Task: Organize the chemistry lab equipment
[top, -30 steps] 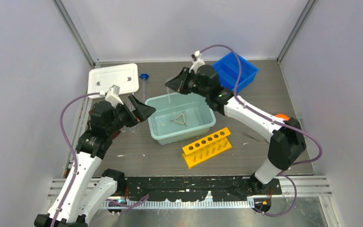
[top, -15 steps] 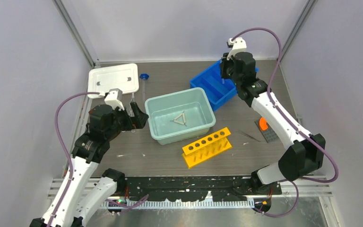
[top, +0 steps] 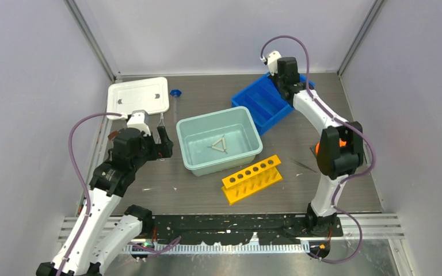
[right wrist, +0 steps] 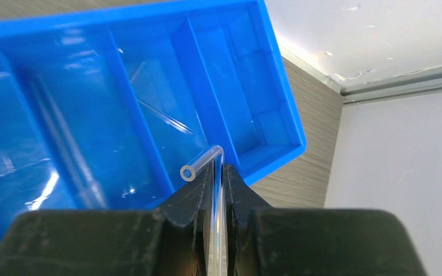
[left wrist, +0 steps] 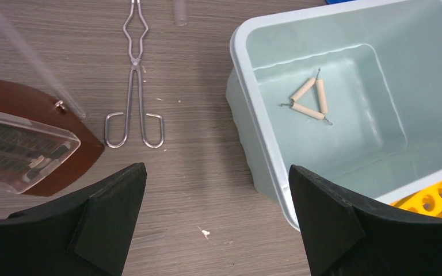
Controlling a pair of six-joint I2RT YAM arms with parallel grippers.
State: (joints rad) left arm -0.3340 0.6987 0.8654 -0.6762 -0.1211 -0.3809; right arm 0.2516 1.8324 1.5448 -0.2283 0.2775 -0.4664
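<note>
My right gripper [right wrist: 218,172] is shut on a bent clear glass tube [right wrist: 202,164] and holds it over the blue divided tray [right wrist: 204,109]; in the top view the right gripper [top: 284,79] is at the tray's far end. My left gripper [left wrist: 216,171] is open and empty above the table, just left of the pale teal tub [left wrist: 239,75]; it also shows in the top view [top: 164,145]. Silvery tongs [left wrist: 133,86] lie on the table ahead of it. A wire triangle [left wrist: 309,100] lies inside the tub. A slim clear tube with a blue cap [top: 175,94] lies at the back.
A white lid [top: 138,96] lies at the back left. A yellow tube rack [top: 252,178] sits in front of the teal tub [top: 218,115]. An orange-topped item [top: 321,150] and a thin dark tool [top: 302,165] lie at the right. Clear rods [right wrist: 161,118] lie in the tray.
My right arm swung from over the teal tub to the blue tray at the back right, still holding the clear tube. My left gripper drew back to the left of the tub.
</note>
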